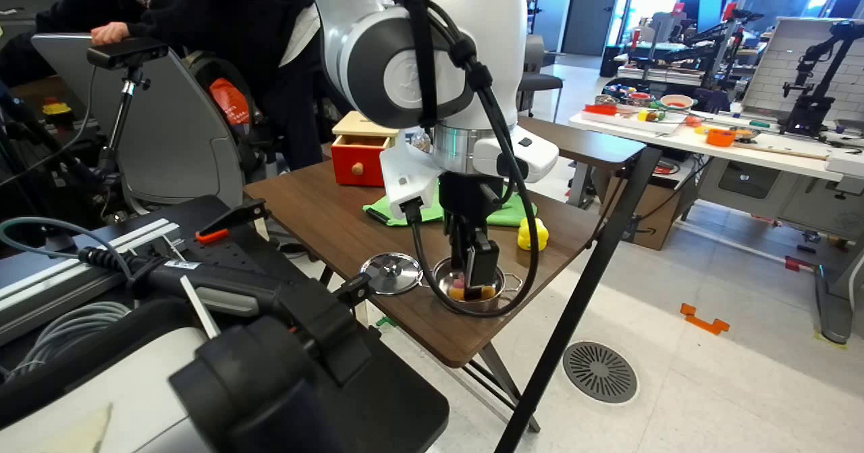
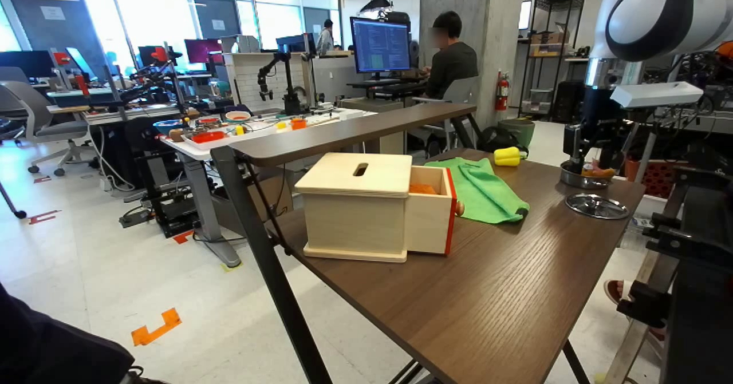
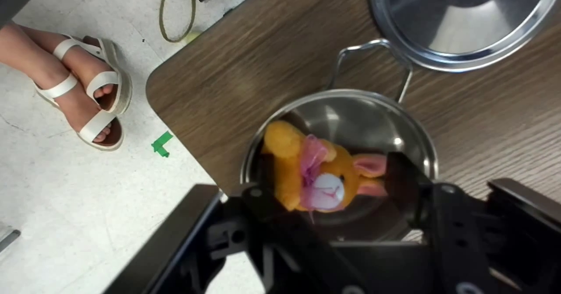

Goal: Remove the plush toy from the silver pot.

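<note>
The plush toy (image 3: 344, 164), an orange bunny with a pink bow and pink ears, lies on its side inside the silver pot (image 3: 363, 114). The toy (image 2: 598, 172) and the pot (image 2: 584, 182) show in an exterior view near the table's corner. My gripper (image 3: 331, 171) is open and lowered into the pot. One finger is beside the toy's body, the other at its ear tips; I cannot tell whether they touch it. In an exterior view my gripper (image 1: 471, 279) partly hides the toy (image 1: 457, 294).
A silver lid (image 3: 460, 26) lies beside the pot's handle (image 3: 363, 47) on the brown table (image 1: 398, 318). A yellow object (image 1: 533, 234), a green cloth (image 2: 484, 192) and a wooden box with an open drawer (image 2: 355, 218) stand further along. The table edge is close to the pot.
</note>
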